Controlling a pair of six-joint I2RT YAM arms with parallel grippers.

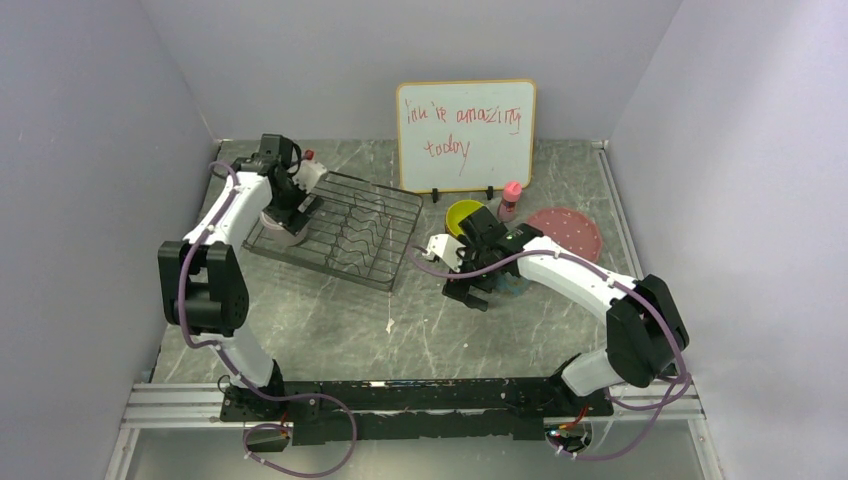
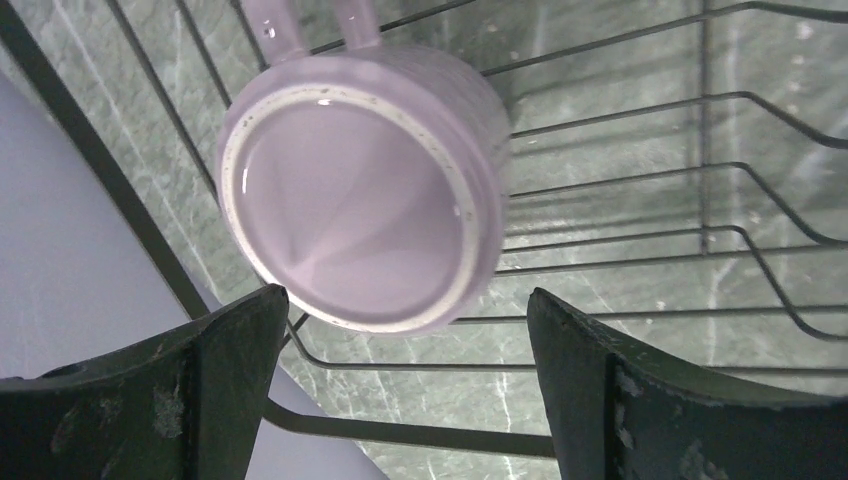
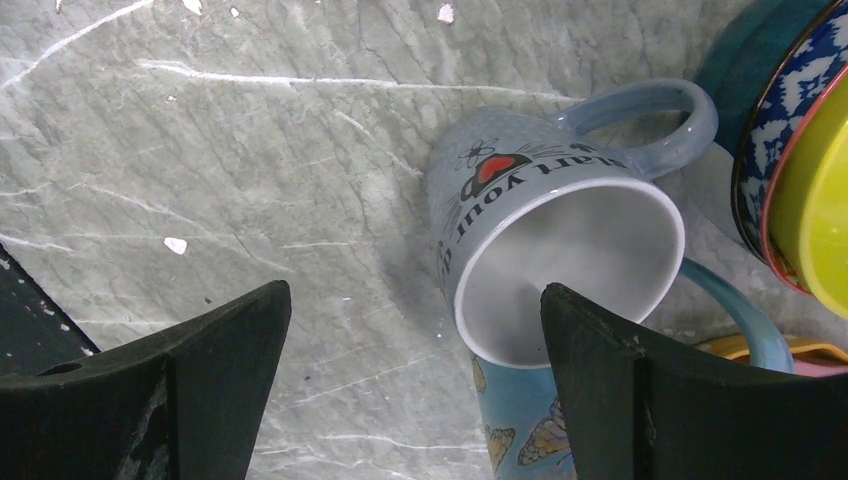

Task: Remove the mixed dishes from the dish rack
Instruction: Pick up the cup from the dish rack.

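1. Mostly unloaded: yellow bowl (image 1: 463, 213), pink plate (image 1: 566, 232), grey mug (image 3: 560, 240) on desk (image 1: 330, 320), right side.
2. Leaves lilac mug (image 2: 360, 190), upturned in dish rack (image 1: 385, 215), upper left.
3. Left tool (image 2: 405, 330) beside it, right tool (image 3: 415, 300) over grey mug: both gaping, empty.

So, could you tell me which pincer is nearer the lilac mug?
Left. The left pincer hangs over the lilac mug in the dish rack; the right pincer is outside the rack, by a grey mug.
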